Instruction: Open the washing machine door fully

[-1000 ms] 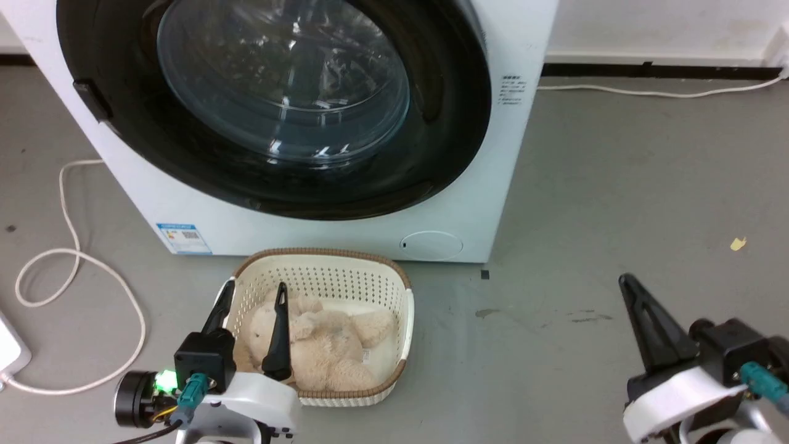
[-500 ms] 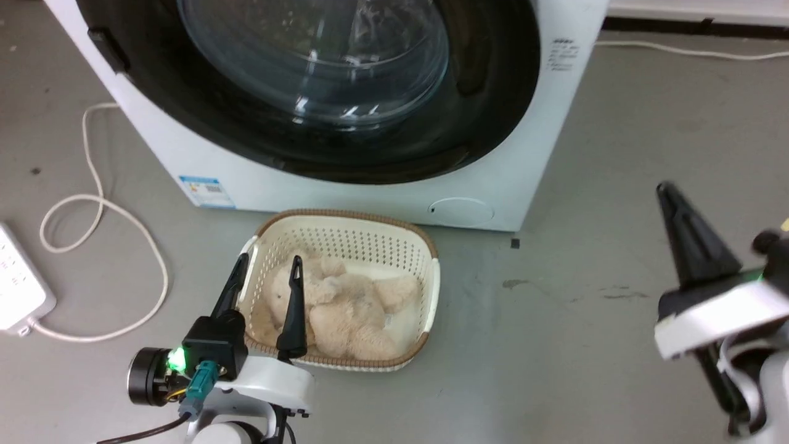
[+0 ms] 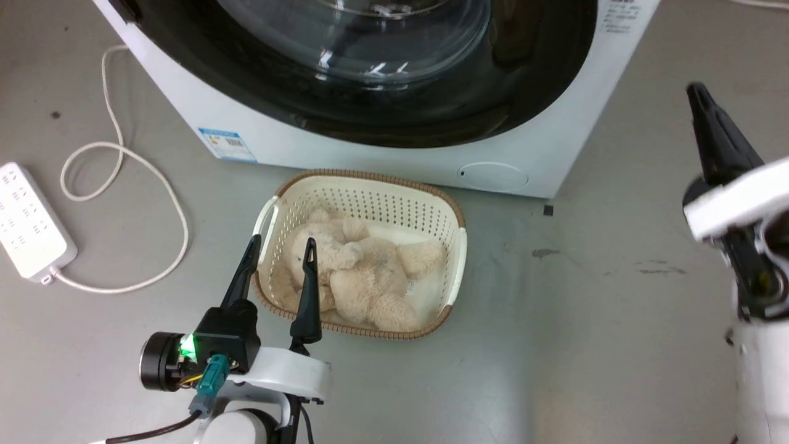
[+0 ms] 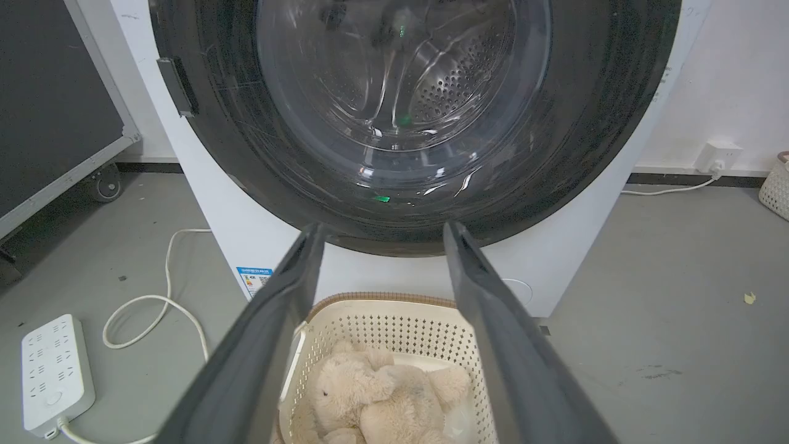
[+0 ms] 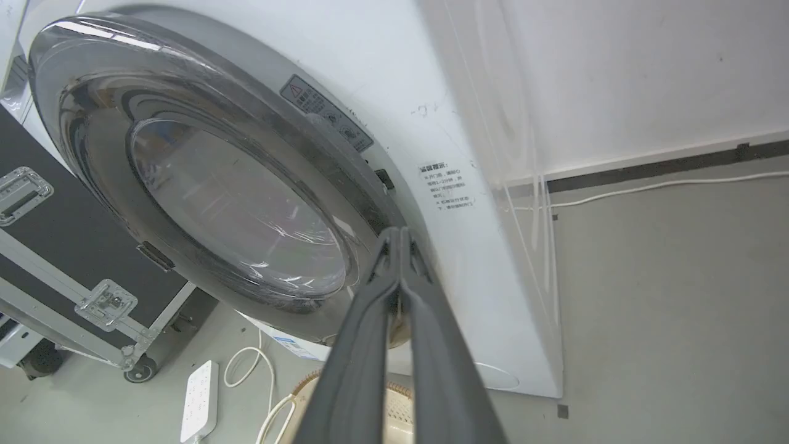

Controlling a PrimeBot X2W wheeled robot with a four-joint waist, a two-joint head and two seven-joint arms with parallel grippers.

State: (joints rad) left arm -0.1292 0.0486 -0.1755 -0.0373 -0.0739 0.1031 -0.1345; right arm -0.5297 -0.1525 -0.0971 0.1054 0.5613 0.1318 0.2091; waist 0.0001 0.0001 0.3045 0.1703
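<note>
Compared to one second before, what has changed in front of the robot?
The shut right gripper moved forward, toward the washing machine; the head camera shifted too. Nothing was grasped. The washing machine door stays ajar, and the open left gripper stays over the laundry basket.

place: some test lab, I reckon | why: washing machine (image 3: 345,157) on bare grey floor (image 3: 616,320) | wheeled black flight case (image 5: 68,253) beside it | power strip (image 3: 34,225) lying loose
</note>
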